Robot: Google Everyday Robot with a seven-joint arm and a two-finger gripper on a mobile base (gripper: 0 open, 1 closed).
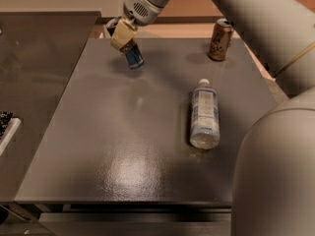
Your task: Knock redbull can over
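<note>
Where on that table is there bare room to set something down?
Left and front of the table, beside the lying water bottle, lie bare. The back is crowded: the gripper at the tilted redbull can, and a brown-gold can.

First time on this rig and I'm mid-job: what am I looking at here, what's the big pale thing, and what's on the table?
There is one camera view, looking down at a dark grey table. The big pale shape on the right is the robot's own arm, which reaches across to the far left corner. It ends in the gripper, the tan-tipped part. The gripper sits at the top of the redbull can, the small blue one, which is leaning but not yet flat. A brown-gold can stands upright at the far right. A clear water bottle lies on its side near the middle right. Nothing is lifted off the table.
</note>
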